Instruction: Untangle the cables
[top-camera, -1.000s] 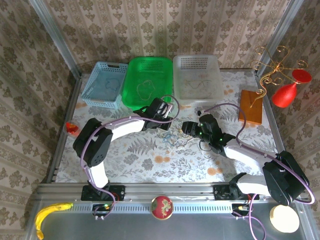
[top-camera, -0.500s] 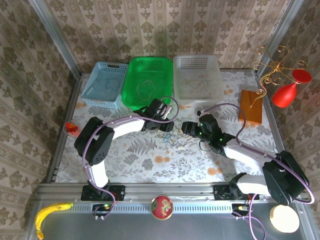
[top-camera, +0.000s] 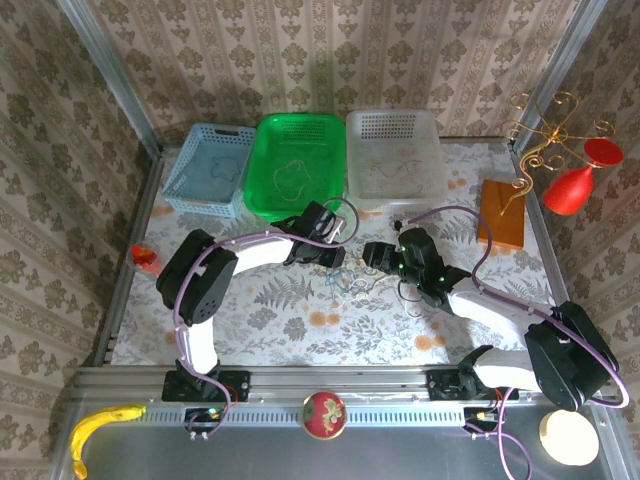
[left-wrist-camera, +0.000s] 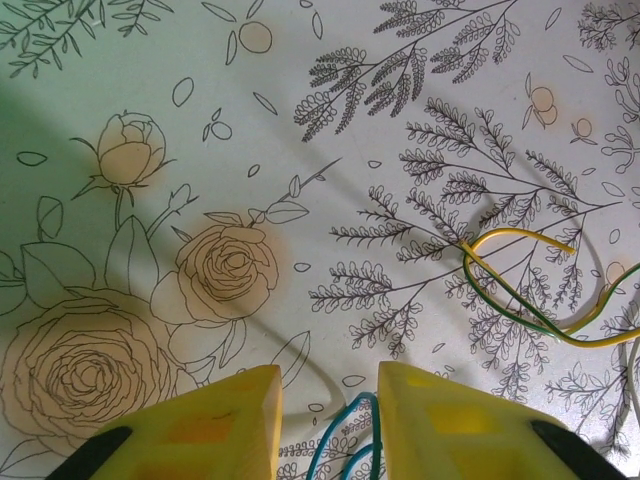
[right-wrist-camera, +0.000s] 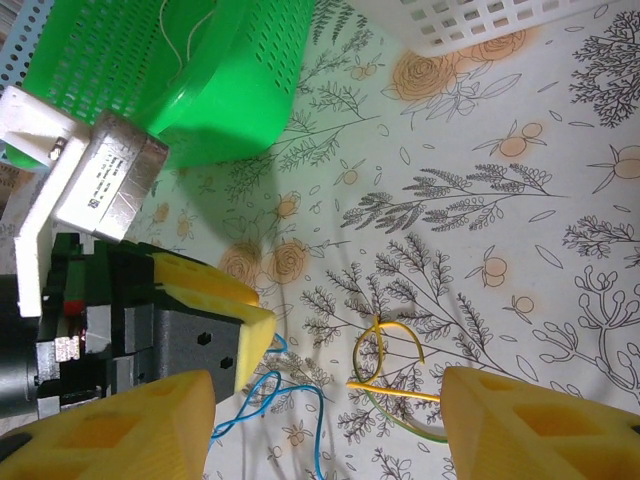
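Left claw (left-wrist-camera: 330, 405): jaws narrowly parted, straddling blue cable (left-wrist-camera: 347, 440) loop without pinching it; likely lined up to take that strand alone. Right claw (right-wrist-camera: 330, 410): jaws wide, holding nothing, hovering at 1 o'clock of tangle (top-camera: 348, 280); probably ready to pin or pull the opposite strand. Tangle sits mid-table on floral tablecloth (left-wrist-camera: 200, 150). Yellow-green cable (left-wrist-camera: 520, 300) at 2 o'clock of left fingertips, apart from them. Green basket (top-camera: 300, 122) and white basket (top-camera: 392, 122) at 12 o'clock each hold a thin cord; likely drop spots for freed cables.
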